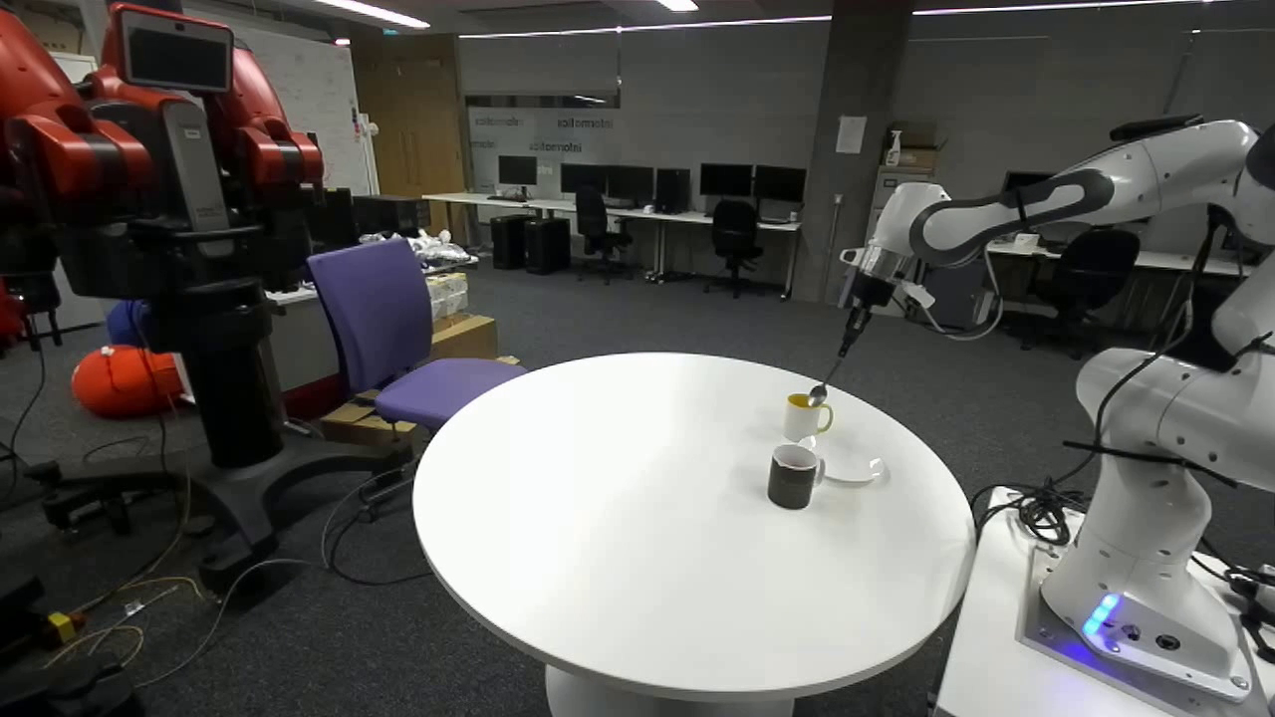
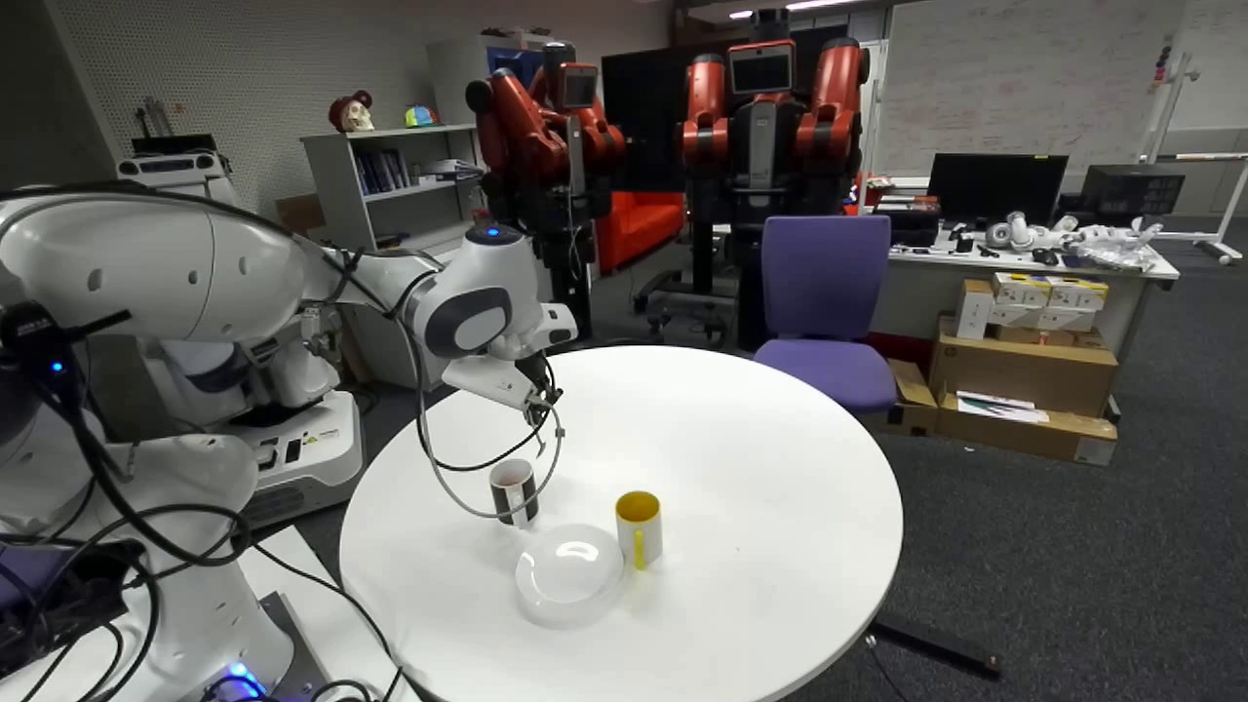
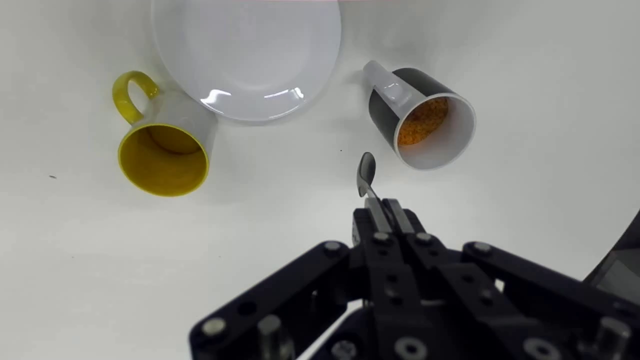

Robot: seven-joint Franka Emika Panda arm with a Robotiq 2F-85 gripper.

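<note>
My gripper (image 3: pixel 385 201) is shut on the handle of a metal spoon (image 3: pixel 366 172), bowl pointing down. The gripper (image 1: pixel 845 351) and spoon (image 1: pixel 818 395) are above the white round table (image 1: pixel 598 518). A dark mug with a white handle (image 3: pixel 384 116) stands nearest the spoon in the wrist view, with orange-brown contents (image 3: pixel 424 120) inside. It also shows in both exterior views (image 1: pixel 792 483) (image 2: pixel 526 492). A white mug with yellow inside and handle (image 3: pixel 164 160) stands farther left, also in both exterior views (image 1: pixel 800 425) (image 2: pixel 640 531). A white plate (image 3: pixel 245 60) lies between the mugs.
The plate (image 2: pixel 568 575) sits close to both mugs. A purple chair (image 2: pixel 824 292) stands at the table's edge. Loose cables (image 2: pixel 439 468) hang from the arm over the table. Red robots (image 2: pixel 765 127) and a shelf (image 2: pixel 390 185) stand beyond.
</note>
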